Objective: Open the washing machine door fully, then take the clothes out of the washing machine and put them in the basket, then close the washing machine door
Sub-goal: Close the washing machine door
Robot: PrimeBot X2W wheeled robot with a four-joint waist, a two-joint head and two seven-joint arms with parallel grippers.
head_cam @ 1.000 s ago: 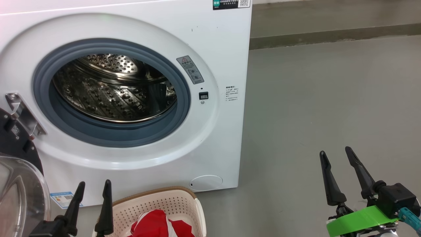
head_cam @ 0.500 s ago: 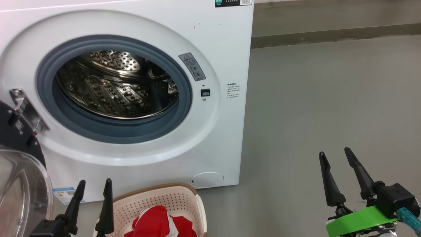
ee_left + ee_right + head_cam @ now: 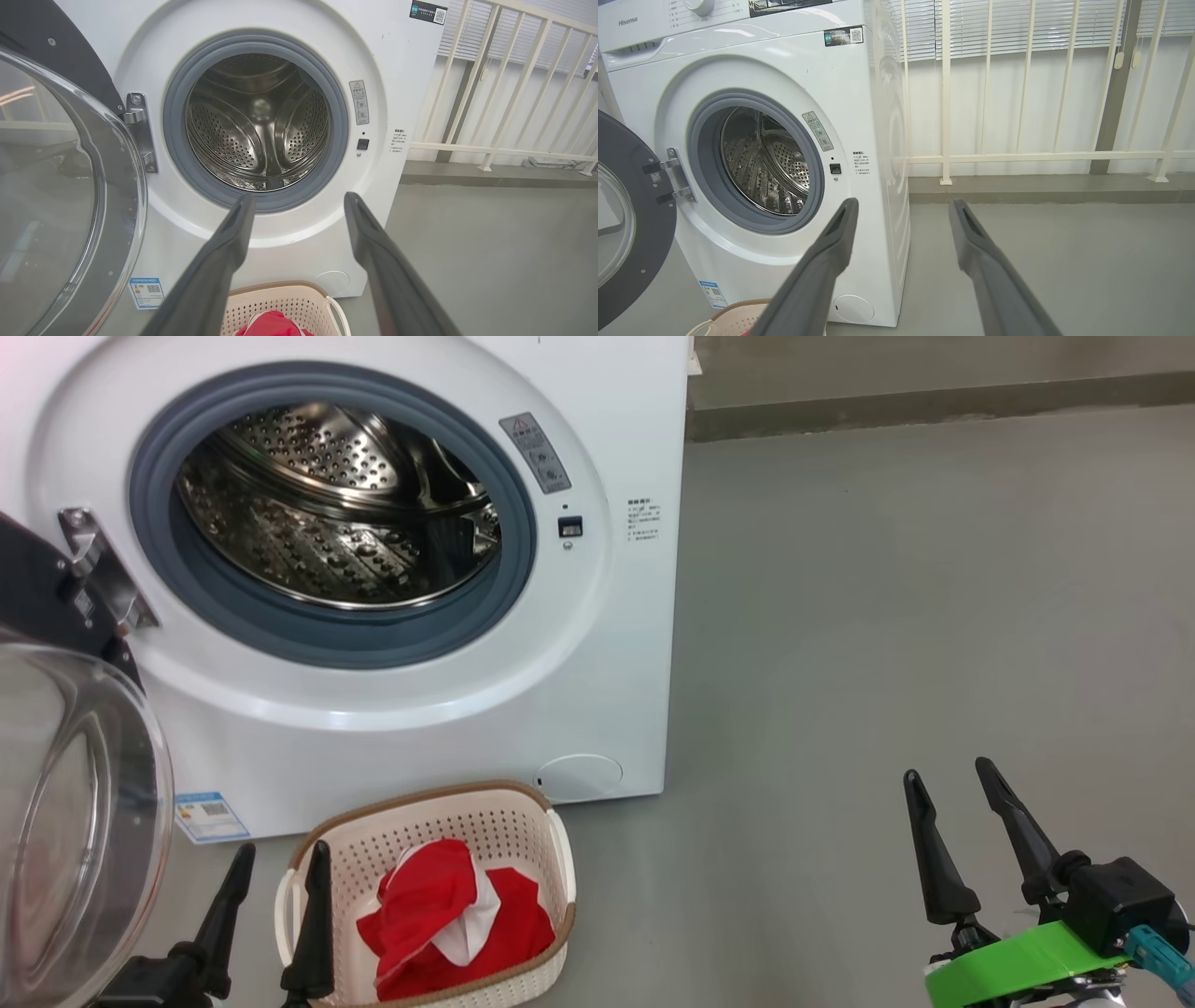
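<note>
The whole robot has moved back; nothing else moved. Bright red, white-trimmed clothes (image 3: 448, 919) lie in the cream perforated basket (image 3: 420, 795) before the white front-loading washing machine (image 3: 616, 644), its drum (image 3: 336, 513) apparently empty. Its black-rimmed round glass door (image 3: 84, 803) likely needs closing next; left gripper (image 3: 283, 847) and right gripper (image 3: 948, 770) are empty, jaws apart.

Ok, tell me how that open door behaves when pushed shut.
The washing machine door likely swings rigidly on its metal hinge. Its glass bowl suggests weight, so it may carry momentum. The glossy rim could be slippery.
</note>
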